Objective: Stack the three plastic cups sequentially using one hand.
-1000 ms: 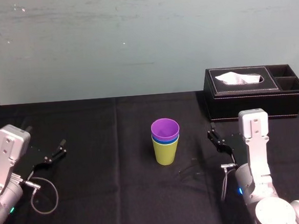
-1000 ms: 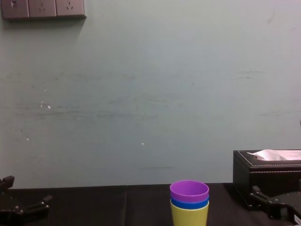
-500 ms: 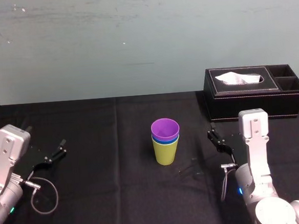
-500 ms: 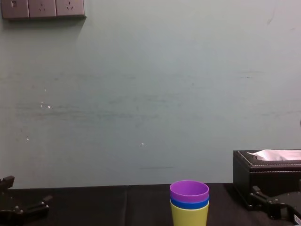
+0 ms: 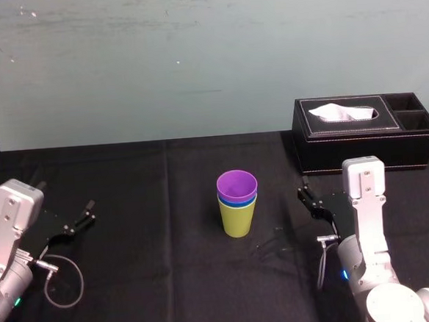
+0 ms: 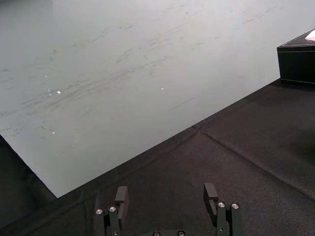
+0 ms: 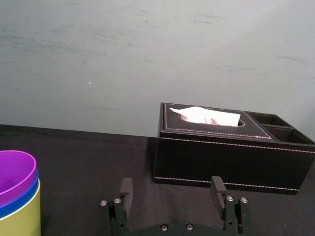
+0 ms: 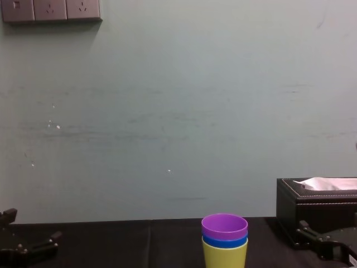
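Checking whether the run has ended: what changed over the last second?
Nothing visibly changed. The purple cup remains nested in the blue cup, that in the yellow-green cup; the left hand and right hand stay open, away from the stack.

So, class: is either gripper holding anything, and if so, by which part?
Nothing. The left gripper and right gripper have open, empty jaws, apart from the stacked purple, blue and yellow-green plastic cups.

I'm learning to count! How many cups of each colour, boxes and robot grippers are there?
Purple cup: 1
Blue cup: 1
Yellow-green cup: 1
Black tissue box: 1
Grippers: 2, the left gripper and the right gripper, both open
Total: 6
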